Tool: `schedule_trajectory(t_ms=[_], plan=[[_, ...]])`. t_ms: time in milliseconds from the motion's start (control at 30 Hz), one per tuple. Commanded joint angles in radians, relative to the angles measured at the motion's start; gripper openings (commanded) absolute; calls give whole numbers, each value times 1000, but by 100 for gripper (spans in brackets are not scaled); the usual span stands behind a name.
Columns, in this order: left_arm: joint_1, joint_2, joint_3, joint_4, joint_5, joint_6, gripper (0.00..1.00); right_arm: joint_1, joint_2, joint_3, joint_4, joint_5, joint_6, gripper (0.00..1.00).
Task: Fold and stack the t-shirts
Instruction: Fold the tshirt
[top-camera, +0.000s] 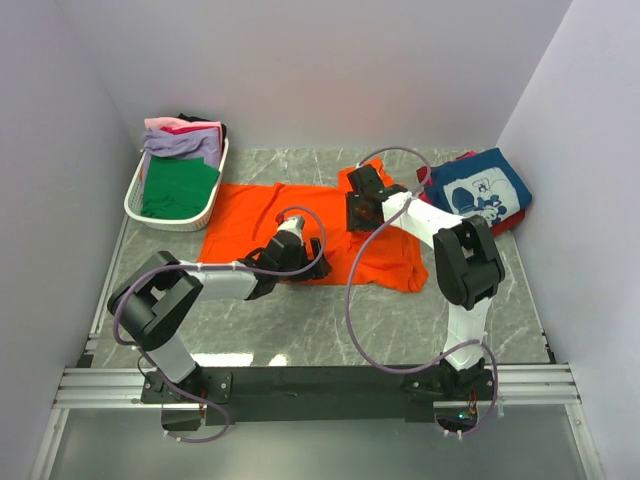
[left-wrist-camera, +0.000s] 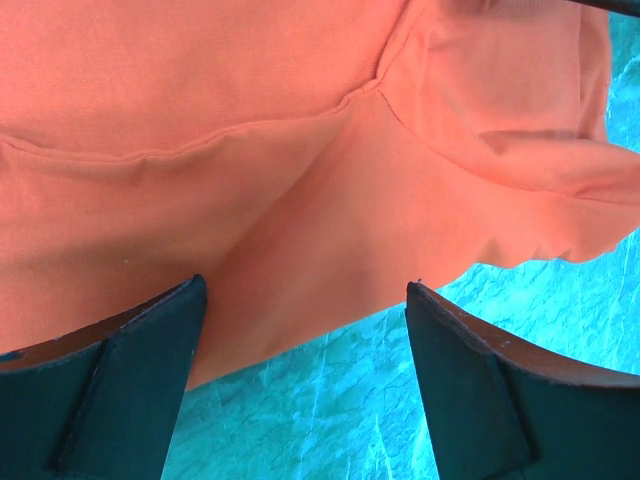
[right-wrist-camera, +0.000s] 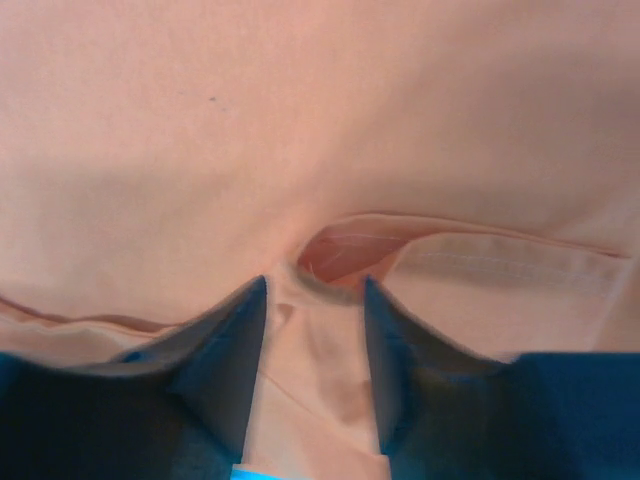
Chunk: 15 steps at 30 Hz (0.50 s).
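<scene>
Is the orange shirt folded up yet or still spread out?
Mostly spread out: the orange shirt lies flat across the table, only bunched near the right gripper.

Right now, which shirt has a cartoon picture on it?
The navy blue shirt at the table's far right, with a white cartoon print. The orange shirt is plain.

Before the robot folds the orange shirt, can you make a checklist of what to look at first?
1. Orange t-shirt lying spread on the table: ok.
2. Left gripper open, with cloth between its fingers: ok, though it has not closed yet.
3. Right gripper pinching a fold of the shirt: cannot tell, cloth sits between the narrow fingers.
4. Shirt flat and smooth: not ok, it is wrinkled near the seams.
5. Stack spot, the navy printed shirt on the right: ok, free on top.
6. White basket holds more shirts waiting: ok.
</scene>
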Motion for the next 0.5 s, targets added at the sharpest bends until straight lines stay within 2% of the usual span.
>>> schedule_trajectory(t_ms=[0, 100, 200, 467], plan=[[-7, -23, -31, -55, -16, -3, 88, 5, -45, 38, -14, 54, -11, 53], [-7, -27, -35, -53, -20, -3, 88, 4, -94, 6, -8, 81, -3, 63], [-7, -32, -40, -59, -29, 0, 88, -10, -172, -50, -5, 98, 10, 66], [-21, -64, -10, -107, -106, 40, 88, -36, -405, -314, -37, 109, 70, 67]])
